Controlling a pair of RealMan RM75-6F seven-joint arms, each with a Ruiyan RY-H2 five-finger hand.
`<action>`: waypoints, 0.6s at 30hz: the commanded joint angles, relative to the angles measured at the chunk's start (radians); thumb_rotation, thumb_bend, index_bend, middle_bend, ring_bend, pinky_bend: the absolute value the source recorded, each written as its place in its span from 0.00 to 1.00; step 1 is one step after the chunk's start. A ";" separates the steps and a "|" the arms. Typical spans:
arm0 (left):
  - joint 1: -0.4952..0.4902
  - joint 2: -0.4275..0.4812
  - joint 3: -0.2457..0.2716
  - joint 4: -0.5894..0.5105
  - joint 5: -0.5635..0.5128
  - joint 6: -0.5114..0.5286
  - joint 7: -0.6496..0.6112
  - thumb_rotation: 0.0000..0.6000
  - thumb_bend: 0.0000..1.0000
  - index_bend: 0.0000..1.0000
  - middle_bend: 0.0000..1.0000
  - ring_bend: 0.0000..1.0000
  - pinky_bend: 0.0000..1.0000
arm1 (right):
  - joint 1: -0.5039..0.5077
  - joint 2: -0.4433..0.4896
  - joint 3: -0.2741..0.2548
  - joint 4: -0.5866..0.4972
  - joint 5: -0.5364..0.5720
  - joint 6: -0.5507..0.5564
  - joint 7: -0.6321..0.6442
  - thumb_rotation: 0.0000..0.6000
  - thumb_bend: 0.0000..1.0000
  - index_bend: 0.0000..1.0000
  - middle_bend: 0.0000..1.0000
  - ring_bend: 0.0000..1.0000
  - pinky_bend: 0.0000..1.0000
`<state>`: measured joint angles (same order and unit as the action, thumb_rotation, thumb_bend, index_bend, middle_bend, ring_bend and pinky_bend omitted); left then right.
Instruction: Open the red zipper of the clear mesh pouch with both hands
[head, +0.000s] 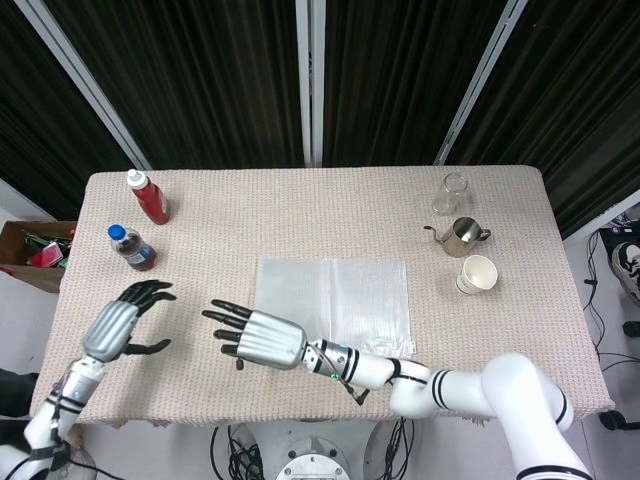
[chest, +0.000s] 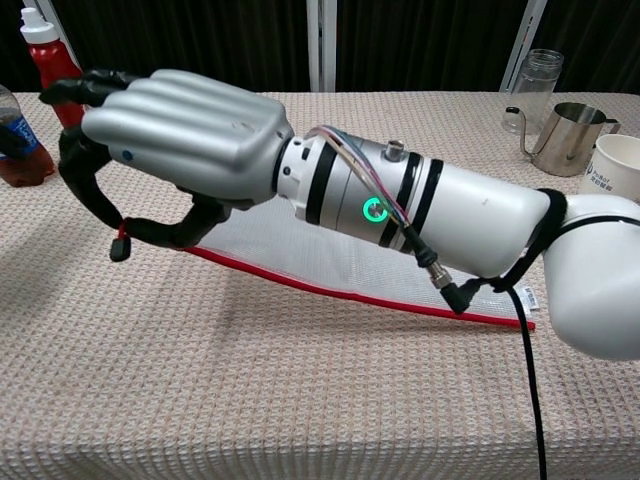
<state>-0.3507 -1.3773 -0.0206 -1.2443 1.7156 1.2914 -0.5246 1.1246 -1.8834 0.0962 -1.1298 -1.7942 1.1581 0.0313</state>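
The clear mesh pouch with the red zipper (head: 333, 300) lies near the middle of the beige woven worktop (head: 250, 220); in the chest view its red zipper edge (chest: 330, 290) runs along the near side, and the left end is lifted off the cloth. The right hand (head: 262, 340) hangs above that left end with its dark fingers (chest: 95, 185) curled, and a small red pull tab (chest: 121, 243) sits between thumb and fingertip, so it holds the zipper pull. The right forearm crosses low over the pouch's near edge and hides much of it from the chest camera. The left hand (head: 120, 325) hovers over the worktop's near left part, fingers spread and holding nothing, well apart from the pouch.

At the far left stand a red squeeze bottle with a white cap (head: 149, 196) and a dark drink bottle with a blue cap (head: 132, 247). At the far right are a clear glass jar (head: 453, 194), a steel pitcher (head: 462, 235) and a white paper cup (head: 477, 273).
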 joint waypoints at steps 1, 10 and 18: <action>-0.072 -0.055 0.007 0.043 0.057 -0.024 -0.068 1.00 0.16 0.29 0.14 0.10 0.13 | 0.002 0.013 0.013 -0.012 -0.001 0.011 -0.004 1.00 0.48 0.92 0.31 0.01 0.00; -0.143 -0.130 0.041 0.090 0.096 -0.014 -0.144 1.00 0.16 0.34 0.14 0.10 0.13 | -0.012 0.030 0.024 -0.005 0.008 0.044 0.022 1.00 0.48 0.92 0.30 0.00 0.00; -0.185 -0.237 0.031 0.159 0.102 0.047 -0.202 1.00 0.16 0.37 0.14 0.10 0.13 | -0.014 0.031 0.025 0.003 0.015 0.042 0.036 1.00 0.48 0.92 0.30 0.00 0.00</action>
<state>-0.5251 -1.5939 0.0142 -1.1026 1.8148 1.3194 -0.7112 1.1105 -1.8524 0.1210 -1.1268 -1.7792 1.2007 0.0670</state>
